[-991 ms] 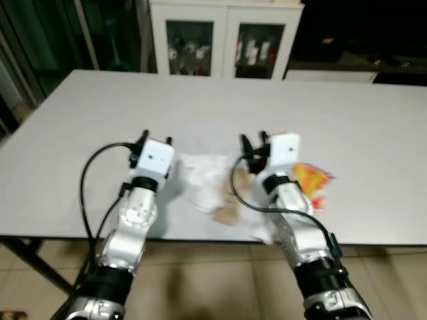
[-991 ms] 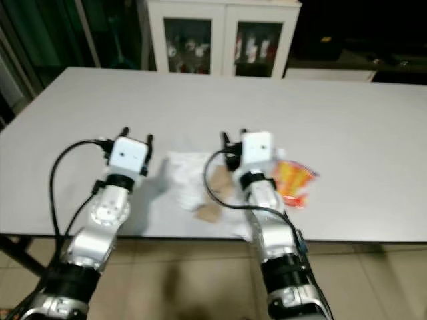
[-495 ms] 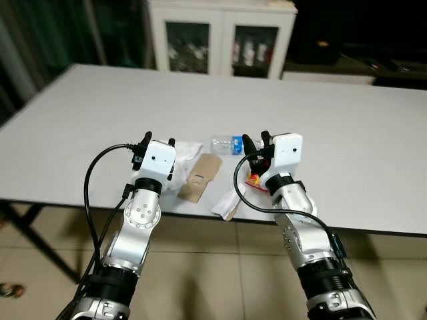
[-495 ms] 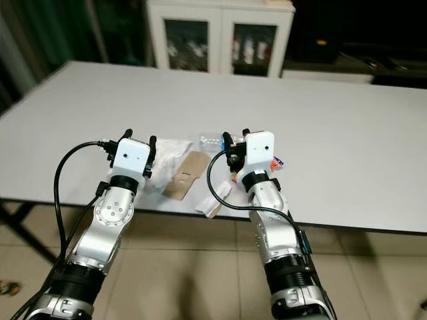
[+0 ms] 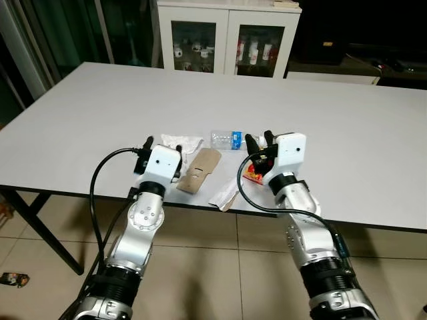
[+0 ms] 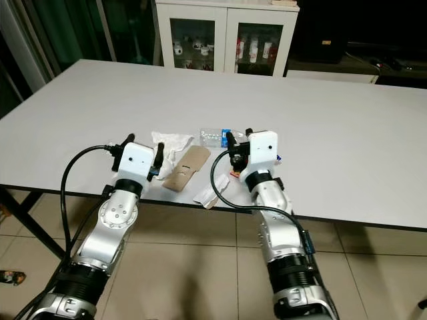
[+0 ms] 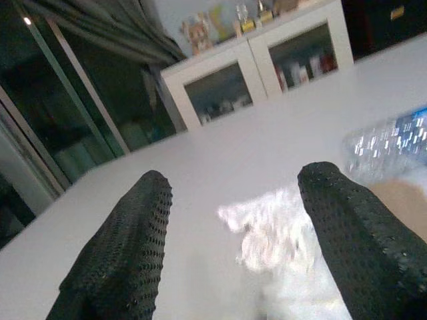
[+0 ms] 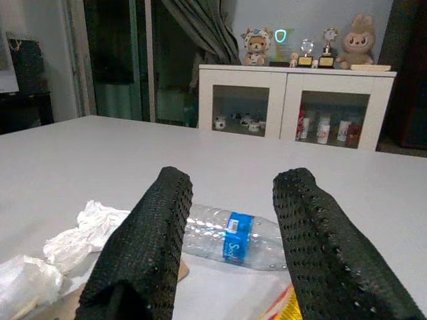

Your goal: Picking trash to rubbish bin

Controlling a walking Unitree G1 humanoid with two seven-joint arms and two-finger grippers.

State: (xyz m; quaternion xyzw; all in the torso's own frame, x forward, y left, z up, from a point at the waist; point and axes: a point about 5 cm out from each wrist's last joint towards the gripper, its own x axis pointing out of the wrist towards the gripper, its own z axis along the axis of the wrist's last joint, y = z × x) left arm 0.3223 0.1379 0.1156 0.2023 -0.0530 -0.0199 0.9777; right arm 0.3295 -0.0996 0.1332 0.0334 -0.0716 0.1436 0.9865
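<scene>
Both hands released, fingers apart, nothing held: left hand (image 5: 152, 143) at near bench (image 5: 347, 127) edge by crumpled white wrapper (image 5: 181, 141), right hand (image 5: 257, 141) just over red-yellow snack packet (image 5: 251, 175). Trash betw. & beyond them: brown cardboard piece (image 5: 199, 169), white paper scrap (image 5: 225, 195) at edge, clear plastic bottle w/ blue label (image 5: 228, 139) lying flat. White cabinet (image 5: 227, 37) behind bench.

I could read no full word anywhere. The clear plastic bottle (image 8: 227, 239) lying on the table (image 5: 347, 133) wore a blue label (image 8: 236, 235) with white lettering, but it was too blurred for me to make out. The red and yellow wrapper (image 5: 253, 174) carried print I could not read either.
</scene>
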